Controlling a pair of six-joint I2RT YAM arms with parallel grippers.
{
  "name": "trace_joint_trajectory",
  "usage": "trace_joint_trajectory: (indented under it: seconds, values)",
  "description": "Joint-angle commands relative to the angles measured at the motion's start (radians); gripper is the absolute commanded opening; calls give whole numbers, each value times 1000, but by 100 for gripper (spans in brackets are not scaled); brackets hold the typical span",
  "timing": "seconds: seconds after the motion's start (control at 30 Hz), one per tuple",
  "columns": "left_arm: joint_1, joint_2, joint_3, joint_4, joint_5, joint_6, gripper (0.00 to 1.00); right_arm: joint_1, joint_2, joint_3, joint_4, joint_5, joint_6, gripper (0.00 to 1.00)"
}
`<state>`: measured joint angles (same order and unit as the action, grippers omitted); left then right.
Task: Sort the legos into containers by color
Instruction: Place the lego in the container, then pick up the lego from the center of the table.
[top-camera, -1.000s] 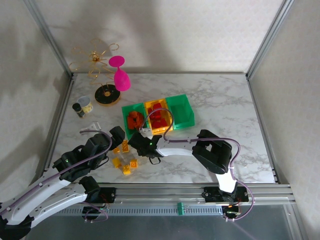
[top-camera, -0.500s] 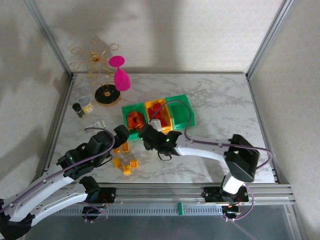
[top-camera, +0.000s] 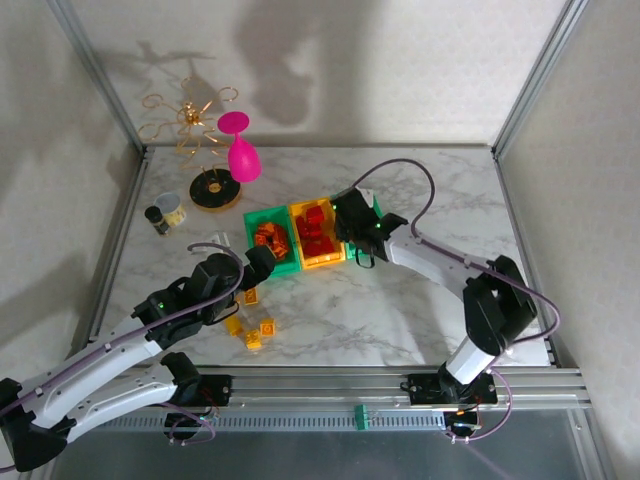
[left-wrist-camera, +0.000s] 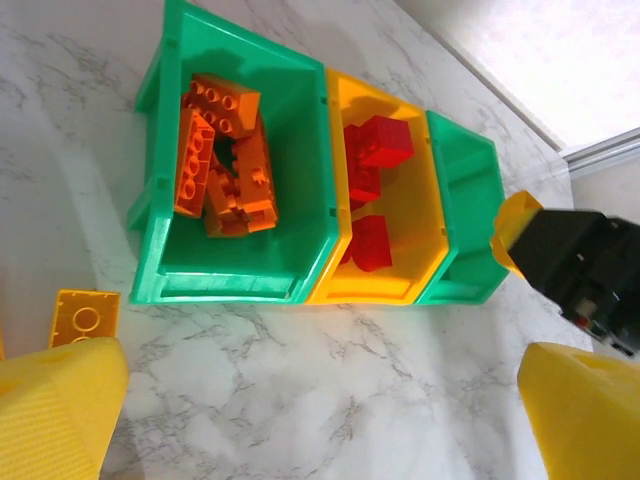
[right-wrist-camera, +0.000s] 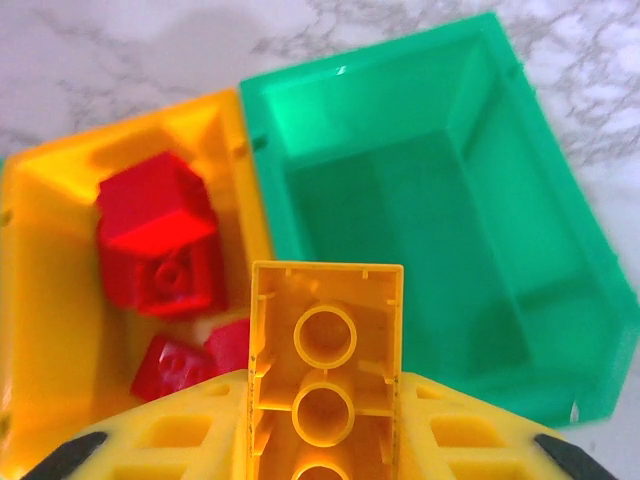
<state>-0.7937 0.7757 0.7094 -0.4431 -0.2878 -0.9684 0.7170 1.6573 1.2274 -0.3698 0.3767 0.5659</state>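
Where the right tool (right-wrist-camera: 325, 445) clamps a yellow brick (right-wrist-camera: 326, 330), its long axis runs 12 to 6 o'clock, hollow underside toward the wrist camera. It hangs over the wall between the yellow-orange bin (right-wrist-camera: 40, 250), red bricks (right-wrist-camera: 160, 240) at 10 o'clock, and a green bin (right-wrist-camera: 430, 230) at 2 o'clock. Left tool (left-wrist-camera: 320, 410): jaws apart above the surface (left-wrist-camera: 60, 100).

Green bin (top-camera: 251, 232): orange legos (top-camera: 270, 238) inside
Yellow-orange bin (top-camera: 322, 262): touching the green bin's right side, holds red legos (top-camera: 318, 232)
Right gripper (top-camera: 345, 218): above the row's right end
Left gripper (top-camera: 256, 270): beside the green bin's near corner
Yellow legos (top-camera: 252, 328): loose on the table (top-camera: 420, 300)
Pink goblet (top-camera: 240, 152): far left
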Motion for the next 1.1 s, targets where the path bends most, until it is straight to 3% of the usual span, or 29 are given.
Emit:
trace_joint_trajectory:
  seconds: [0.0,0.17,0.23,0.33,0.5,0.87,1.07]
  values:
    - [9,-4,0,32,-6,14,100,-71,79,64,22,-8,-50,32]
    - [11,6,-4,34,-23,17,100,-139,198,142,49,-66,-103,33]
    - [11,11,-3,29,-30,16,100,-140,225,171,41,-60,-121,38]
    - [11,12,-1,26,-35,19,100,-140,212,169,60,-70,-139,51]
    - [11,8,-7,21,-40,11,100,-128,136,130,52,-59,-146,58]
    - [13,-57,-7,-125,-89,-40,100,105,-81,-81,47,-133,-149,68]
    - [14,-141,3,-215,-149,-38,100,276,-94,-164,175,-196,-137,72]
